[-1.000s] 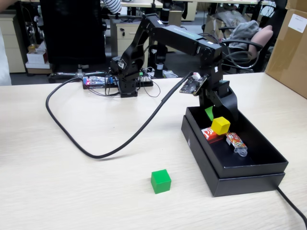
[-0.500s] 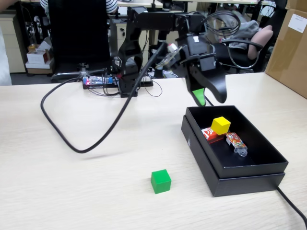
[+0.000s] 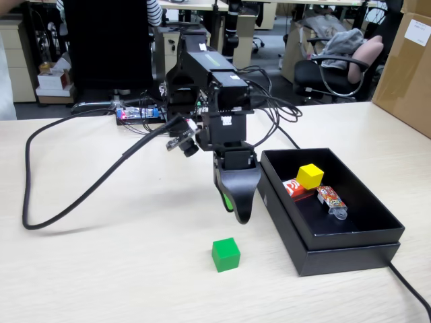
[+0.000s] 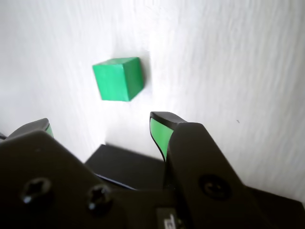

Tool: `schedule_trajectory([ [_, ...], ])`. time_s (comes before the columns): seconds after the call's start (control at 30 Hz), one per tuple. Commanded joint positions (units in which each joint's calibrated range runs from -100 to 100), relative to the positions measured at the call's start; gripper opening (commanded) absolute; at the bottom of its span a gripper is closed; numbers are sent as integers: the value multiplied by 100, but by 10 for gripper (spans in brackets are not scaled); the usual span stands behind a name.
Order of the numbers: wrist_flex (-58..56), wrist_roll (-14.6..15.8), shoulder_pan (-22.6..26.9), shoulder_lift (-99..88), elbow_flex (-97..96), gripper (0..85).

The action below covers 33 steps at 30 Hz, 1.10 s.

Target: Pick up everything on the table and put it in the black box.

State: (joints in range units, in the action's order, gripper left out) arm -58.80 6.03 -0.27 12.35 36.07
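Observation:
The green cube (image 3: 225,254) sits on the pale wood table (image 3: 101,269), left of the black box's (image 3: 350,252) near corner. In the wrist view the green cube (image 4: 118,78) lies ahead of the jaws. My gripper (image 3: 237,210) hangs above the table, behind and slightly right of the cube, not touching it. Its jaws stand wide apart and empty in the wrist view (image 4: 100,124), green pads showing. The yellow cube (image 3: 310,175) and the red box with a white end (image 3: 293,188) lie inside the black box.
A clear-wrapped patterned packet (image 3: 332,200) lies in the black box too. A thick black cable (image 3: 74,195) loops across the table on the left. A brown carton (image 3: 407,67) stands at the back right. Another cable (image 3: 411,289) runs off the front right.

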Motion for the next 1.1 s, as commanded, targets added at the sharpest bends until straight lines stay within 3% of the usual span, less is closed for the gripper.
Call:
schedule_trajectory([
  [0.0, 130, -112, -59, 262, 781, 415],
  [0.93, 122, -274, -122, 2362, 1941, 411],
  [1.07, 113, -298, -117, 2420, 1887, 323],
])
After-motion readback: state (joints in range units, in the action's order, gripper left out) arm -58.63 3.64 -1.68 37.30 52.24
